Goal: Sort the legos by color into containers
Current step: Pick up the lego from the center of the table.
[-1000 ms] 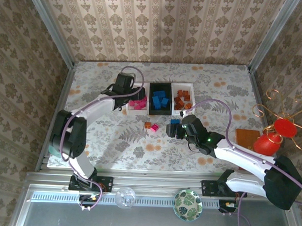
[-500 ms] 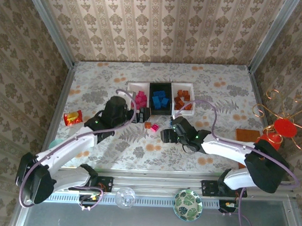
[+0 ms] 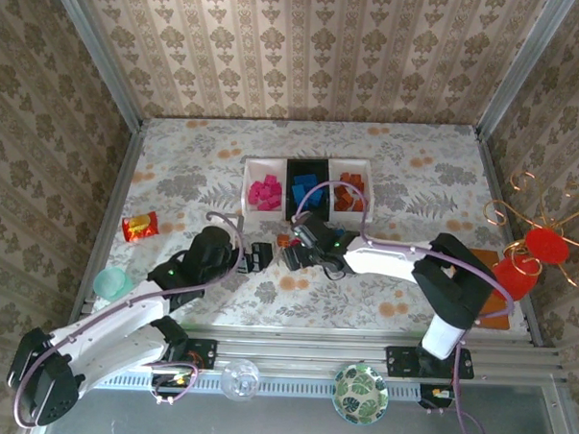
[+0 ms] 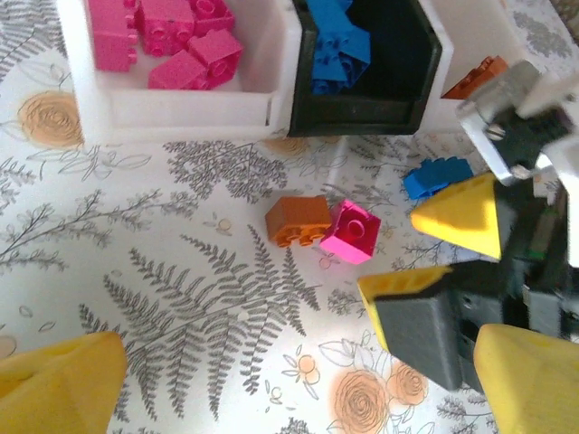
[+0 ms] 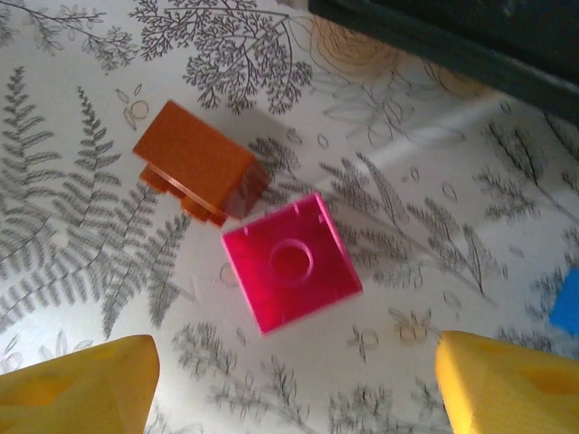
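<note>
The containers (image 3: 284,187) sit in a row at mid-table: pink legos (image 3: 265,192) in the left white tray, blue legos (image 3: 307,188) in the black one, orange legos (image 3: 347,194) in the right white one. Three loose bricks lie in front of them: an orange brick (image 4: 298,220), a pink brick (image 4: 353,231) and a blue brick (image 4: 437,176). My right gripper (image 5: 291,389) is open, hovering just above the pink brick (image 5: 291,262), beside the orange brick (image 5: 194,161). My left gripper (image 3: 260,257) stands wide open with nothing in it, left of those bricks.
A red-orange snack packet (image 3: 140,227) and a teal cup (image 3: 111,284) lie at the left. A brown pad (image 3: 479,273) and a red wire ornament (image 3: 535,255) stand at the right. The two grippers are close together in front of the trays.
My left arm has pulled back from the pink tray toward the near left, its jaws opening wide. My right gripper has slid left until it is over the loose pink and orange bricks.
</note>
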